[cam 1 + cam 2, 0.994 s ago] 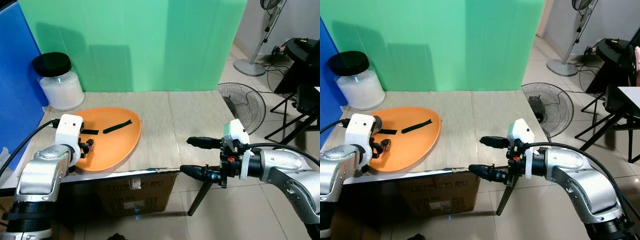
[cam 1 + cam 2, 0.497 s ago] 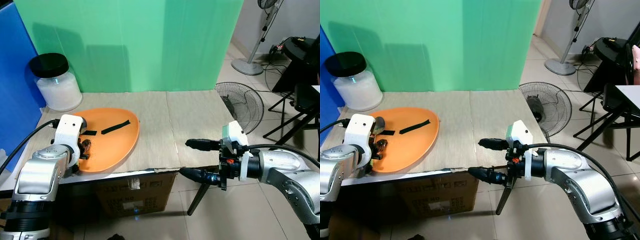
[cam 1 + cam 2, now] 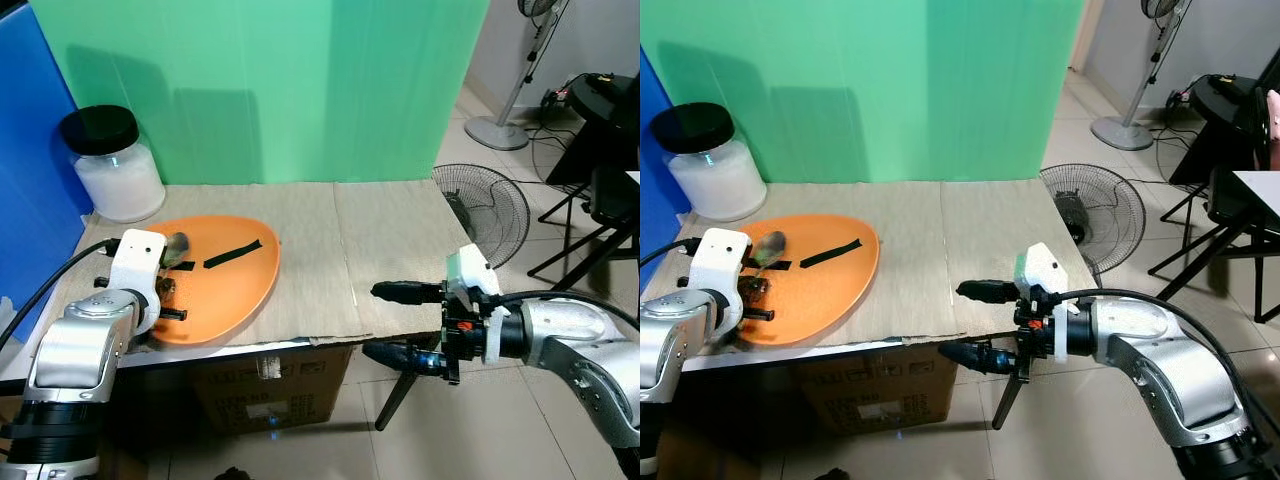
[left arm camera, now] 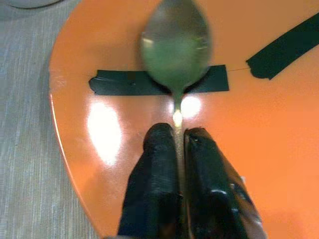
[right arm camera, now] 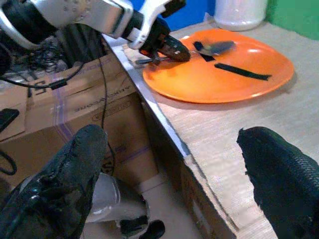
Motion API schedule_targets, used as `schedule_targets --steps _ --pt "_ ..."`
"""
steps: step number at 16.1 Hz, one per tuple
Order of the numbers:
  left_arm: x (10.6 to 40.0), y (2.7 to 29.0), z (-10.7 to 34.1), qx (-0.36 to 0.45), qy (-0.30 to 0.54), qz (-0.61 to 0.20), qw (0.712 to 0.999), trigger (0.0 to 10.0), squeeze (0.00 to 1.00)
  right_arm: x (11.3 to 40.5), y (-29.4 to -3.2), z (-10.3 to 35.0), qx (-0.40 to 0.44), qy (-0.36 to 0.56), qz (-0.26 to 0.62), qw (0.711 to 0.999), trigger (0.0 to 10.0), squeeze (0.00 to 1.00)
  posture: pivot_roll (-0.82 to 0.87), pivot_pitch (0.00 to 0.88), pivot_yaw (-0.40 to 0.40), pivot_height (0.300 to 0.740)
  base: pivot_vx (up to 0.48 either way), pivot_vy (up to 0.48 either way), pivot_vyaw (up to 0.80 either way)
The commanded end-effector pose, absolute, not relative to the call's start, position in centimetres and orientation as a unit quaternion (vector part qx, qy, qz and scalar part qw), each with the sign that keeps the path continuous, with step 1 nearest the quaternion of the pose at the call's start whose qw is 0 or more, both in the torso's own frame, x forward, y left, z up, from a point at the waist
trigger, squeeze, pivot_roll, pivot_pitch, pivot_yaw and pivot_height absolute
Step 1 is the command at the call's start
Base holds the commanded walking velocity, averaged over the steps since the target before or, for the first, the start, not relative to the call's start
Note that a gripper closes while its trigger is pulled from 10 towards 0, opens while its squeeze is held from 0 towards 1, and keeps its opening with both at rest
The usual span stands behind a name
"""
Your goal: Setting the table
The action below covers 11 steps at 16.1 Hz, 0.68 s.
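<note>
Spoon [image 4: 175, 50] sits pinched by its handle between the left gripper's [image 4: 175, 144] shut fingers, its long axis running straight out ahead of them, bowl above the orange plate [image 3: 235, 290] at left. Right gripper [image 3: 385, 320] hangs open at lower right, farther off.

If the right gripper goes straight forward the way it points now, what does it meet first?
Probably the orange plate: the right gripper, jaws open, points along the table's front edge toward it. Depth is uncertain.

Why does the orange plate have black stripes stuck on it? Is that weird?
Yes, a bit odd: two strips of black tape are stuck on the orange plate. The left gripper holds a spoon over one strip.
</note>
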State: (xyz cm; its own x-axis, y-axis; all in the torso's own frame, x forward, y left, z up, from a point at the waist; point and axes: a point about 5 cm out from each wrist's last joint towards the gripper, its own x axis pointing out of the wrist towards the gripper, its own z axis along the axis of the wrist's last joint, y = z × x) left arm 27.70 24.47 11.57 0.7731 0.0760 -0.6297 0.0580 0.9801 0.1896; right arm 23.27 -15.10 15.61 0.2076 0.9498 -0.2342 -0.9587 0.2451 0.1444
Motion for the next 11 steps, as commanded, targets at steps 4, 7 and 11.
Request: schedule_targets --steps 4,7,11 --pt "27.5 24.2 11.2 0.101 0.347 -0.003 0.933 0.0 0.0 23.1 -15.1 15.8 -0.02 0.133 0.623 0.77 10.0 0.0 -0.06 0.0 -0.02 0.74 0.0 0.0 0.0" --pt "27.6 24.0 11.8 0.106 0.318 -0.012 0.942 0.0 0.0 23.2 -15.0 15.7 -0.021 0.132 0.618 0.775 10.0 0.0 -0.06 0.0 -0.016 0.74 0.0 0.0 0.0" --pt "28.0 21.7 14.9 0.102 0.191 -0.07 0.974 0.0 0.0 24.5 -15.1 15.3 -0.008 0.107 0.528 0.843 10.0 0.0 -0.06 0.0 -0.006 0.74 0.0 0.0 0.0"
